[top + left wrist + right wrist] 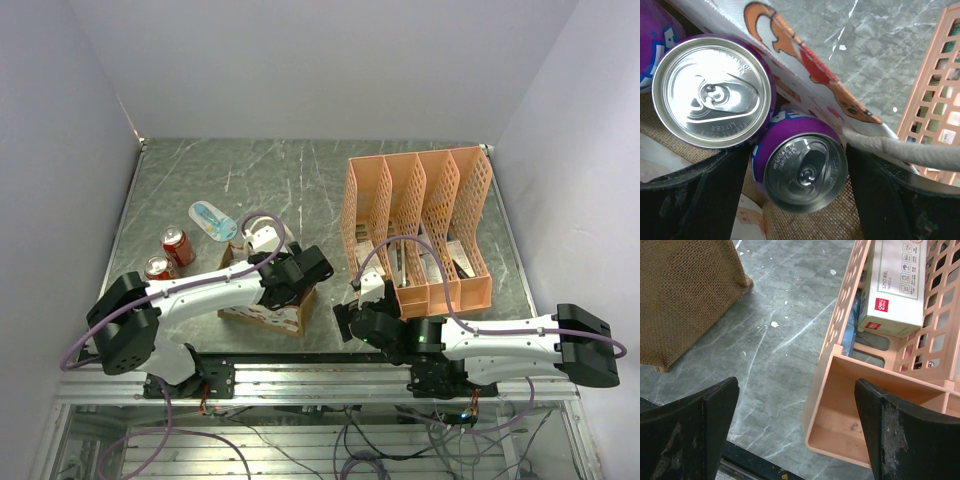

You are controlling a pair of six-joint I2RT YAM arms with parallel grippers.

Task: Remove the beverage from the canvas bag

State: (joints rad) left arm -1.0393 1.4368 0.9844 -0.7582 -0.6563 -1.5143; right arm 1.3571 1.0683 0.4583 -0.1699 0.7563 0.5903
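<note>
The canvas bag stands at the near middle of the table. In the left wrist view I look down past its printed wall. Inside are purple beverage cans: one high at the left, one lower in the middle, and the edge of a third. My left gripper is inside the bag mouth, open, with a finger on each side of the lower can. A cream handle lies over the right finger. My right gripper is open and empty above the table.
An orange file rack stands at the right and holds a white box; its front corner is under my right gripper. Two red cans and a lying light-blue flat pack are left of the bag. The bag's corner shows left of my right gripper.
</note>
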